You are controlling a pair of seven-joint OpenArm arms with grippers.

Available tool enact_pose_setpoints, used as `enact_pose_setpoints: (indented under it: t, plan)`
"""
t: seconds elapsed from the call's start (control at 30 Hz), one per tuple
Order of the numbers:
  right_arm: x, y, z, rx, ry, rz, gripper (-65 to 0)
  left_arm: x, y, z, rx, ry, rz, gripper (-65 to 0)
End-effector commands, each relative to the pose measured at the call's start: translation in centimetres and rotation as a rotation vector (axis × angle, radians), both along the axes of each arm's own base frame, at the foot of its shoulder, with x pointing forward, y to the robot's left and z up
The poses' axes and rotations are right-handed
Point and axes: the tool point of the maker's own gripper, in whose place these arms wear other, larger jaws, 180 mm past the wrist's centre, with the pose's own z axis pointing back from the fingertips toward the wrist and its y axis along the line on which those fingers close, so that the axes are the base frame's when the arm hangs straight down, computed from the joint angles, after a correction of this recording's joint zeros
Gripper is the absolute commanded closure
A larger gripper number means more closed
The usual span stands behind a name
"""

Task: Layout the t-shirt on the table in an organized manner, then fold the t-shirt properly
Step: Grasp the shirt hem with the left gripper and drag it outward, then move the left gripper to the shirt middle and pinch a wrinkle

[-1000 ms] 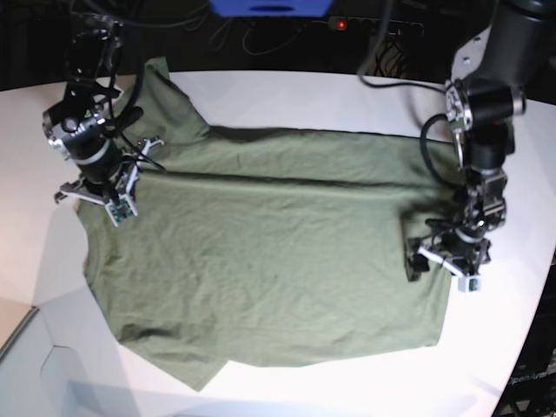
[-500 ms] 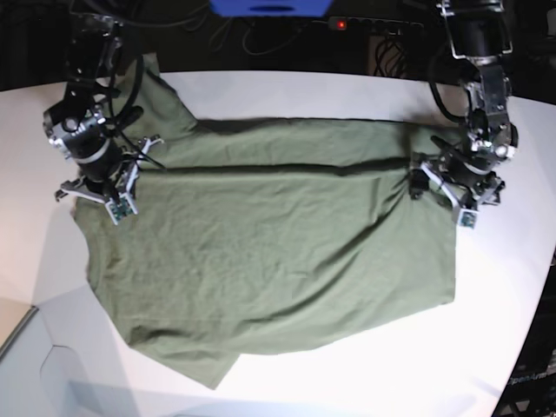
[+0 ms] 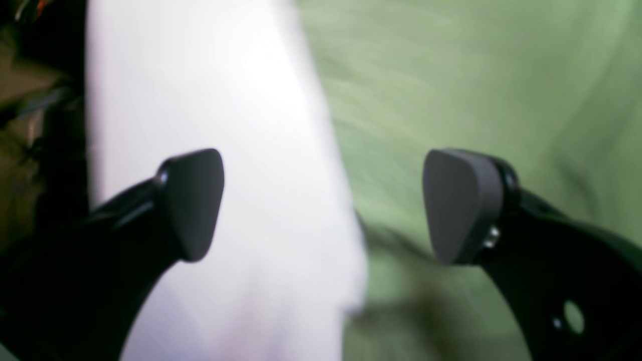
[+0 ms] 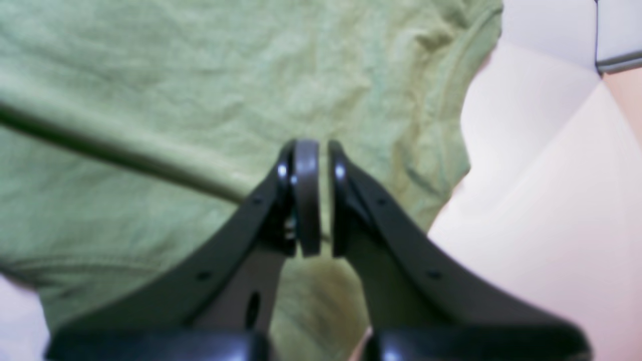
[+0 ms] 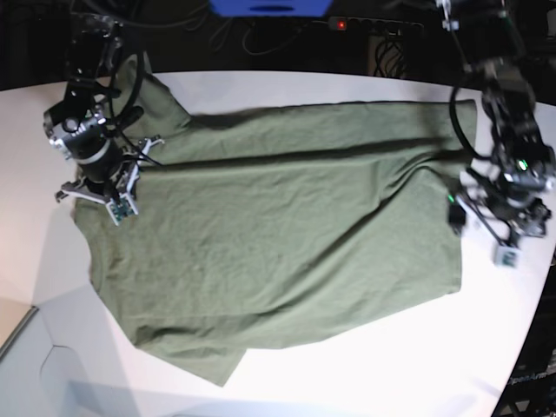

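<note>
The olive-green t-shirt (image 5: pixel 278 234) lies spread over most of the white table (image 5: pixel 365 365), with a long ridge running across its upper part and a corner folded at the front left. My right gripper (image 5: pixel 106 178) sits at the shirt's left edge. In the right wrist view the right gripper (image 4: pixel 321 200) is shut on nothing above the t-shirt (image 4: pixel 175 75). My left gripper (image 5: pixel 480 234) hangs open just past the shirt's right edge. Blurred in the left wrist view, this gripper (image 3: pixel 326 205) straddles the border between t-shirt (image 3: pixel 476 75) and table (image 3: pixel 200 75), holding nothing.
The table's curved edge (image 5: pixel 530 330) runs close behind the left arm on the right. Dark cables and a power strip with a red light (image 5: pixel 340 24) lie beyond the far edge. A lower pale panel (image 5: pixel 35 347) sits at the front left corner.
The left arm swept from the shirt's front right toward the back, then out past the right edge. The shirt's far part now lies spread toward the back right. The right gripper stayed put.
</note>
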Motion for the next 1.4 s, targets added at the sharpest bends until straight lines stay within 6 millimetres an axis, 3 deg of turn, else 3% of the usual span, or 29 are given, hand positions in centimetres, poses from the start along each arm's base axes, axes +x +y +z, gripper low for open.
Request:
enact_pose_setpoints:
  t: [0.0, 0.17, 0.33, 0.53, 0.7, 0.87, 0.93, 1.0, 1.2, 1.27, 1.37]
  plan:
    - [0.7, 0.0, 1.2, 0.003, -0.046, 0.006, -2.7, 1.6, 0.8, 0.8, -0.04, -0.048, 0.021, -60.9]
    - [0.7, 0.0, 1.2, 0.003, -0.046, 0.006, -2.7, 6.1, 2.8, -1.8, -0.239, -0.076, 0.126, -60.9]
    - [0.7, 0.0, 1.2, 0.003, -0.044, 0.005, -2.7, 9.6, 1.4, -4.2, -0.383, -0.113, 0.149, -60.9]
    - [0.6, 0.0, 1.1, 0.002, -0.04, 0.004, -2.7, 10.5, 0.6, -6.4, -0.458, -0.122, 0.171, -60.9]
    - [0.6, 0.0, 1.1, 0.0, -0.04, 0.004, -2.7, 10.0, 0.0, -8.3, -0.491, -0.12, 0.189, -60.9]
    - [0.6, -0.1, 1.1, -0.001, -0.041, 0.005, -2.7, 9.9, -0.3, -8.8, -0.496, -0.122, 0.188, -60.6]
    - [0.6, -0.1, 1.1, -0.001, -0.04, 0.005, -2.7, 10.0, -1.1, -9.1, -0.481, -0.106, 0.158, -56.4]
    - [0.5, -0.1, 1.0, -0.001, -0.037, 0.005, -2.7, 10.1, -1.6, -9.2, -0.465, -0.093, 0.13, -47.9]
    - [0.5, -0.1, 0.9, -0.001, -0.034, 0.004, -2.7, 10.7, -3.7, -9.2, -0.464, -0.086, 0.085, -10.8]
    - [0.5, -0.1, 0.9, -0.001, -0.034, 0.004, -2.7, 11.4, -3.6, -8.0, -0.452, -0.119, 0.076, 0.0]
    - [0.4, -0.1, 0.6, 0.0, -0.026, 0.003, -2.7, 12.4, -3.1, -5.6, -0.421, -0.181, 0.059, -1.2]
